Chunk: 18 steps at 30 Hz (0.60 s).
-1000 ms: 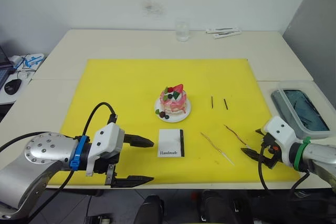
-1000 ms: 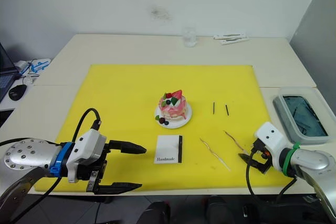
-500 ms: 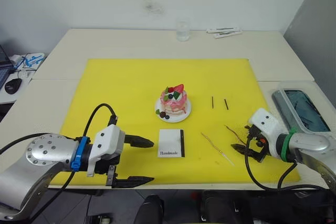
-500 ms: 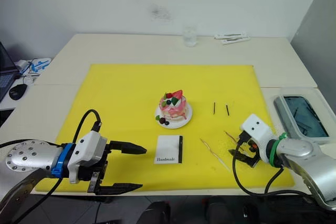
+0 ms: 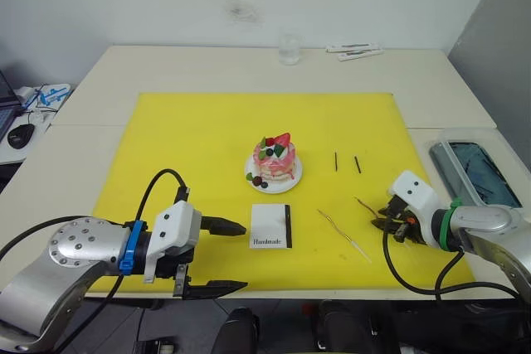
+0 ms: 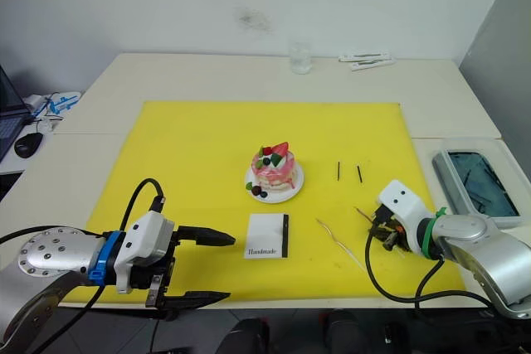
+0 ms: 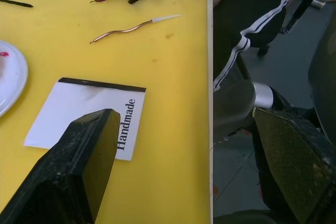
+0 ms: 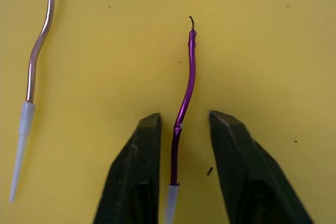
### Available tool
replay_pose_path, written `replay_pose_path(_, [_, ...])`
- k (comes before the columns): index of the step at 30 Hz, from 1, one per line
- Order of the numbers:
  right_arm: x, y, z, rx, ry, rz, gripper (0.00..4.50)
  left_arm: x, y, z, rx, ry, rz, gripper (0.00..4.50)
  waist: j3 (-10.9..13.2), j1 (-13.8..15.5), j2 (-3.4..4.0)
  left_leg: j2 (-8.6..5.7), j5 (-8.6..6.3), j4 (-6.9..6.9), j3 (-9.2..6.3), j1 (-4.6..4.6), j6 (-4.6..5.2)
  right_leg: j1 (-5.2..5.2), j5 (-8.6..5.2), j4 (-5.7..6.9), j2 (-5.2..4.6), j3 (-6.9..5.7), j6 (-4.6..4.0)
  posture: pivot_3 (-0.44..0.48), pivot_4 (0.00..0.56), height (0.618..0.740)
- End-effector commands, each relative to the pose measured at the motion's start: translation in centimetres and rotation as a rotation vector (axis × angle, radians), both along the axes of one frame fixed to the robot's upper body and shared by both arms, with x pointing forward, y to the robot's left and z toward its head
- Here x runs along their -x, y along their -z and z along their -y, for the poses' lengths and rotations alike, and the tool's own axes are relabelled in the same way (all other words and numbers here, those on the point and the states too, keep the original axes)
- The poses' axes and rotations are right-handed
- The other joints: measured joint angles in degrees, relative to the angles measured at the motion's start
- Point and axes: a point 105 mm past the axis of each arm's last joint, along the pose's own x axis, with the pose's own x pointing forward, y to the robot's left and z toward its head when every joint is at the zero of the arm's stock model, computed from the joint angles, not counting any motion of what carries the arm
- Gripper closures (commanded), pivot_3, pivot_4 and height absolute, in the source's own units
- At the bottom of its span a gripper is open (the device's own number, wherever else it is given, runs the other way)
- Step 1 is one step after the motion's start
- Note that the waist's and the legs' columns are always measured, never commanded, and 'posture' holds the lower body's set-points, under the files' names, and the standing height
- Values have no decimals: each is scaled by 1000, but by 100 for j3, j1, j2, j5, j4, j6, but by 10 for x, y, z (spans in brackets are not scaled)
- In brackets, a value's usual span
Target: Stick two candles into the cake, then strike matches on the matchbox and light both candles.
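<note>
My right gripper (image 8: pixel 181 129), fingers parted, straddles a thin wavy purple candle (image 8: pixel 187 77) right of the cake (image 5: pixel 273 160); my left gripper (image 5: pixel 226 256) gapes empty.

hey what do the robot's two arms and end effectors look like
Both arms are silver metal with white wrist housings, looping black cables and two black fingers each. The left end effector has a blue wrist band; the right end effector has a green one.
</note>
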Motion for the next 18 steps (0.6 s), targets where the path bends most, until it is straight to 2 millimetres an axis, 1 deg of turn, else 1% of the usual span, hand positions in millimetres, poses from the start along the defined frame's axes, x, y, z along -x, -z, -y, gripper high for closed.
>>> replay_pose_path(1, [-2, -5, 2, 11, 12, 9, 4485, 0, -4, 3, 8, 13, 34, 0, 0, 0, 0, 0, 0, 0, 0, 0, 0, 0, 0, 0, 0, 0, 0, 0, 150, 740])
replay_pose_path(6, [-4, -14, 3, -56, 56, -3, 4485, -3, -5, 3, 20, -5, 35, 0, 0, 0, 0, 0, 0, 1, 0, 0, 0, 0, 1, 0, 0, -1, 1, 0, 150, 740])
replay_pose_path(8, [-5, -22, 3, -94, 58, -1, 4485, -5, -7, 3, 33, -23, 36, 0, 0, 0, 0, 0, 0, 0, 0, 0, 0, 0, 1, 0, 0, 0, 1, 0, 150, 740])
replay_pose_path(10, [-6, -36, 1, -173, 64, -4, 4485, -10, -9, 3, 49, -51, 34, 0, 0, 0, 1, -1, 0, 0, 1, 0, 0, 0, 1, 0, 0, 1, 1, 0, 150, 740])
replay_pose_path(13, [-4, -58, -9, -312, 9, 3, 4485, -15, -16, 5, 97, -81, 10, 0, 1, -2, 1, 0, 0, 0, 0, 0, 0, -1, 2, 1, 1, 0, 3, 0, 150, 740])
replay_pose_path(16, [2, -74, -21, -437, -68, 25, 4485, -20, -26, 10, 182, -114, -40, 0, 1, -2, 1, 1, 0, -1, -6, -1, 1, 1, 1, 1, 2, -6, 1, 0, 150, 740])
replay_pose_path(18, [4, -88, -33, -553, -128, 65, 4485, -25, -35, 15, 258, -126, -81, 0, 1, -3, 1, 0, 0, -1, -7, -3, 1, 1, 1, 1, 2, -5, 1, 0, 150, 740])
